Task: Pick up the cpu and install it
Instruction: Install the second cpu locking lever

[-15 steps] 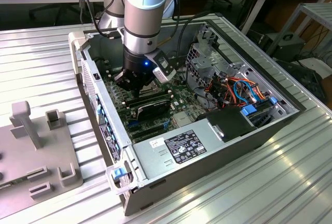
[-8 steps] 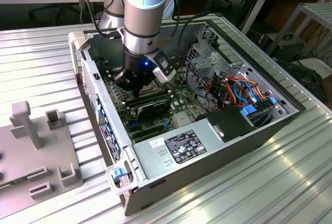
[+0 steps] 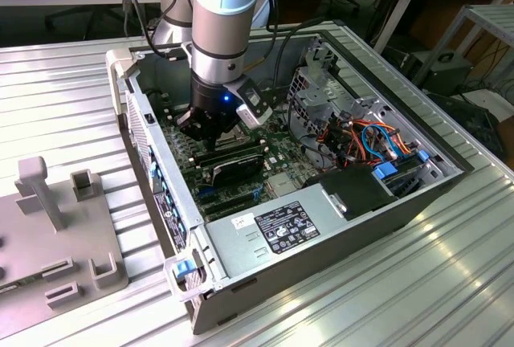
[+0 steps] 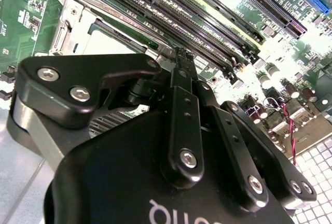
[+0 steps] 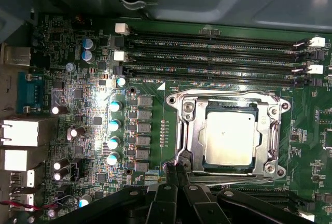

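Note:
The cpu (image 5: 231, 136), a silvery square chip, lies flat in the motherboard socket, ringed by the hinged metal socket frame (image 5: 189, 130). My gripper (image 5: 174, 168) is shut, its fingertips pressed together at the frame's edge beside the chip, with nothing visibly held between them. In the second wrist view the black fingers (image 4: 181, 94) cover much of the cpu (image 4: 111, 40) and the frame (image 4: 70, 22). In the exterior view the gripper (image 3: 210, 128) reaches down into the open computer case (image 3: 161, 194).
Memory slots (image 5: 212, 53) run beside the socket, and a long black card (image 3: 233, 162) stands close to the gripper. A power supply (image 3: 281, 226), a drive cage and bundled cables (image 3: 369, 142) crowd the case. A grey fixture (image 3: 48, 234) sits on the ribbed metal table at the exterior view's left.

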{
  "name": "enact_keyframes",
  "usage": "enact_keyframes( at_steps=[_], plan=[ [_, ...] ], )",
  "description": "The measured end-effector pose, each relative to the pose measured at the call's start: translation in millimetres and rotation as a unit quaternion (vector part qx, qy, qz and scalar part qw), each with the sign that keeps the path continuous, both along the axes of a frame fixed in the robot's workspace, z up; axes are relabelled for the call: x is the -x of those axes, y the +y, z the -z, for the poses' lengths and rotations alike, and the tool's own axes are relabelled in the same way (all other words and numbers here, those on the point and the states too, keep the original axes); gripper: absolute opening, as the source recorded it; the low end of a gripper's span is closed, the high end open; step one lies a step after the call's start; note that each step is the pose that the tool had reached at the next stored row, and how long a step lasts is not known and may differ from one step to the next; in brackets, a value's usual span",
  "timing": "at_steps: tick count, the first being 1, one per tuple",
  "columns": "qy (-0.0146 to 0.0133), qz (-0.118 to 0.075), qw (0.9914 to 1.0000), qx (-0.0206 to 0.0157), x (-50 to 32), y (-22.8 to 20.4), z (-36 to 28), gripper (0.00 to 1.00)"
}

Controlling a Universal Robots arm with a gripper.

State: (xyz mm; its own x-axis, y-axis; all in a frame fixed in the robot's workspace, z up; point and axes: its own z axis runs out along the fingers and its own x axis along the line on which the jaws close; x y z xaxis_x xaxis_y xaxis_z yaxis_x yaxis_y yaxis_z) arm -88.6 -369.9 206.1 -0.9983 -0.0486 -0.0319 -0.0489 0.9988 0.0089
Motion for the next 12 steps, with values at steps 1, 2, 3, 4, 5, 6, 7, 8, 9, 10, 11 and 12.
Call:
enact_keyframes(
  at_steps=[1,2,3,4,5,6,7,8,9,10,11,12],
  plan=[
    [0.0,0.0,1.0,0.0,0.0,0.0,0.0,0.11],
    [0.0,0.0,1.0,0.0,0.0,0.0,0.0,0.11],
    [-0.0001,0.0,1.0,-0.0001,0.0,0.0,0.1,0.11],
    [-0.0001,0.0,1.0,0.0,0.0,0.0,0.1,0.11],
    [-0.0001,0.0,1.0,0.0,0.0,0.0,0.1,0.11],
    [-0.0001,0.0,1.0,0.0,0.0,0.0,0.1,0.11],
    [-0.0001,0.0,1.0,0.0,0.0,0.0,0.1,0.11],
    [-0.0001,0.0,1.0,0.0,0.0,0.0,0.1,0.11],
    [-0.0001,0.0,1.0,0.0,0.0,0.0,0.1,0.11],
    [-0.0001,0.0,1.0,-0.0001,0.0,0.0,0.2,0.11],
    [-0.0001,0.0,1.0,-0.0001,0.0,0.1,0.2,0.11],
    [-0.0001,0.0,1.0,-0.0001,0.0,0.1,0.2,0.11]
  ],
)
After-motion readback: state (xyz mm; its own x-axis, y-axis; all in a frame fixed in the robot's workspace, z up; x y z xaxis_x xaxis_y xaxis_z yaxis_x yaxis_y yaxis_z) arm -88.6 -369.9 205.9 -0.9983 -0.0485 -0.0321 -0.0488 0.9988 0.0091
